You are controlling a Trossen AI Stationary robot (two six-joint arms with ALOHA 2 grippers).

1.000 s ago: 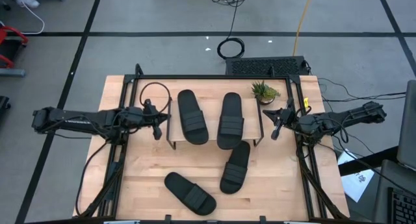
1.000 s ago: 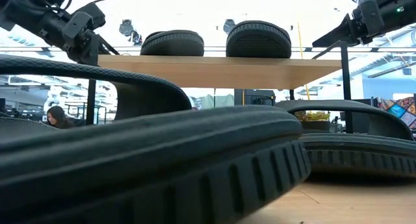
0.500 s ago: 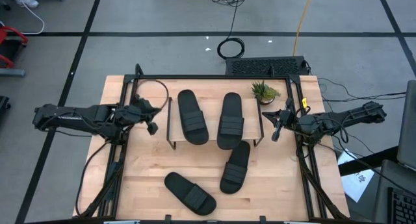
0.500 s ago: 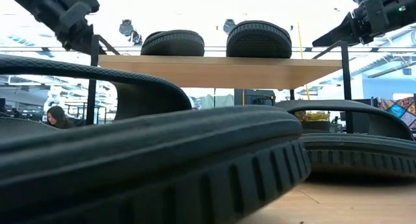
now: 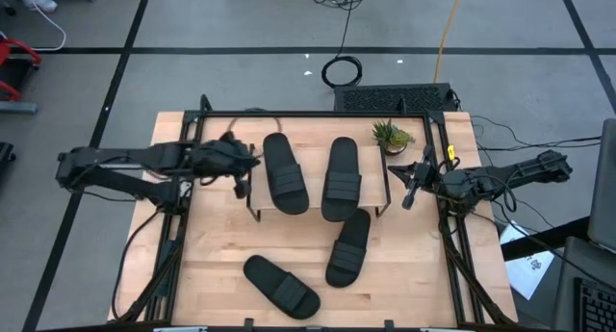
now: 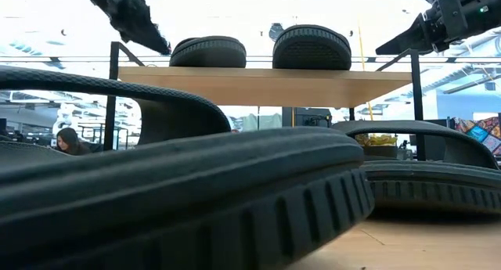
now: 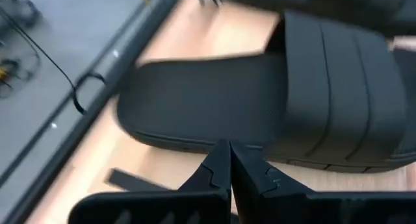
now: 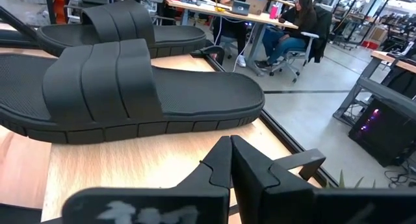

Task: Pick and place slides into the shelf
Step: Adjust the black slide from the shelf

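Two black slides (image 5: 285, 173) (image 5: 341, 178) lie side by side, soles down, on the shelf (image 5: 314, 166), a low wood plank on black legs. Two more slides (image 5: 348, 247) (image 5: 281, 286) lie on the table in front of it. My left gripper (image 5: 246, 174) hangs shut above the shelf's left end, pointing slantwise down at the left slide (image 7: 260, 107). My right gripper (image 5: 408, 193) waits shut just off the shelf's right end, facing the right slide (image 8: 123, 87). In the low view both grippers (image 6: 153, 37) (image 6: 391, 47) hang above shelf height.
A small potted plant (image 5: 392, 135) stands at the table's far right, behind the shelf. A black frame (image 5: 318, 114) runs round the table. The near slide (image 6: 196, 199) fills the low view. People sit at desks (image 8: 292, 23) beyond the table.
My left gripper has risen and swung toward the table's right, from beside the shelf's left legs to above its left end next to the left slide. It has stayed shut. No slide has moved.
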